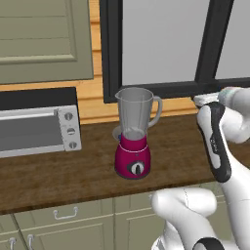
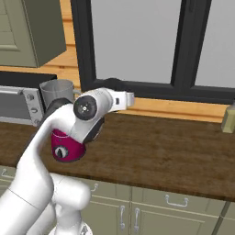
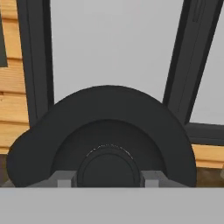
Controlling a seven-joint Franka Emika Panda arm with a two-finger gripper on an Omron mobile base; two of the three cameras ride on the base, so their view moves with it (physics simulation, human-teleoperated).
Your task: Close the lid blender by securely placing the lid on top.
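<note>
The blender (image 1: 132,157) stands on the wooden counter (image 1: 58,176), its magenta base under a clear grey jar (image 1: 134,112) whose top is open. The black lid (image 3: 109,118) sits close in the hand view, its raised centre between my fingertips (image 3: 64,180). My gripper (image 3: 108,179) is shut on the lid. In the left base view my gripper (image 1: 197,99) hangs to the right of the jar, about level with its rim and apart from it. In the right base view the lid (image 2: 112,84) shows dark above my hand, and my arm partly hides the blender (image 2: 66,148).
A silver toaster oven (image 1: 39,129) stands left of the blender. A black-framed window (image 1: 161,44) rises behind the counter, close beyond the lid. A small bottle (image 2: 228,118) sits at the far right of the counter. Cabinet doors run below the front edge.
</note>
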